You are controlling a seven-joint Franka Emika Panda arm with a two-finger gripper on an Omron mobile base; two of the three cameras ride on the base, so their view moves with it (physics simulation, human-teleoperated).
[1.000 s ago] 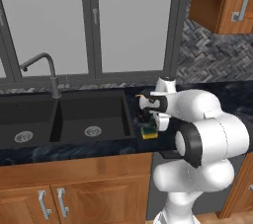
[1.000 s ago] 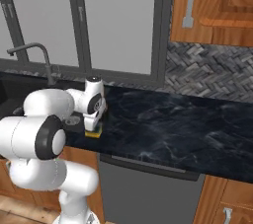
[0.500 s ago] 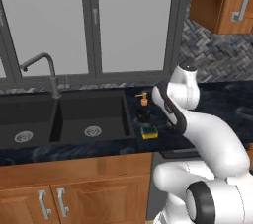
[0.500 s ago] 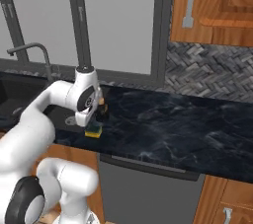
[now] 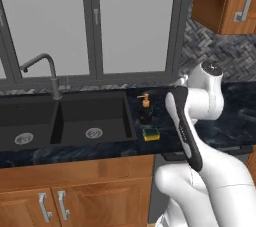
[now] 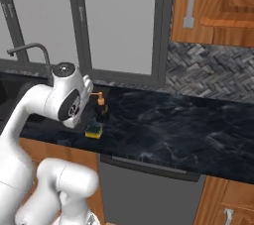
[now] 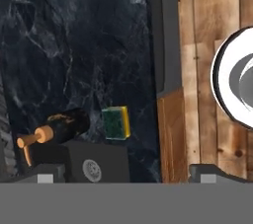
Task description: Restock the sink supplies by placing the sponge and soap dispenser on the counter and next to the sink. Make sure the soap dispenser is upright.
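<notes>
The soap dispenser (image 5: 145,109) (image 6: 101,108), a dark bottle with an orange pump, stands upright on the black counter (image 6: 168,125) just right of the sink (image 5: 65,121). The yellow-and-green sponge (image 5: 150,133) (image 6: 94,130) lies flat in front of it, near the counter's front edge. In the hand view I look down from well above on the dispenser (image 7: 63,126), the sponge (image 7: 116,122) and a corner of the sink (image 7: 94,167). My gripper (image 7: 126,175) is open, its tips far apart with nothing between them. It is clear of both objects.
A grey gooseneck faucet (image 5: 44,69) rises behind the sink, under a window. Wooden wall cabinets (image 5: 226,0) (image 6: 216,6) hang at the upper right. The counter runs on to the right along a herringbone backsplash (image 6: 208,70). My arm's forearm (image 5: 184,126) crosses right of the sponge.
My hand has drawn back and up from the soap dispenser, and the arm has swung out to the right. The dispenser and sponge have stayed where they were.
</notes>
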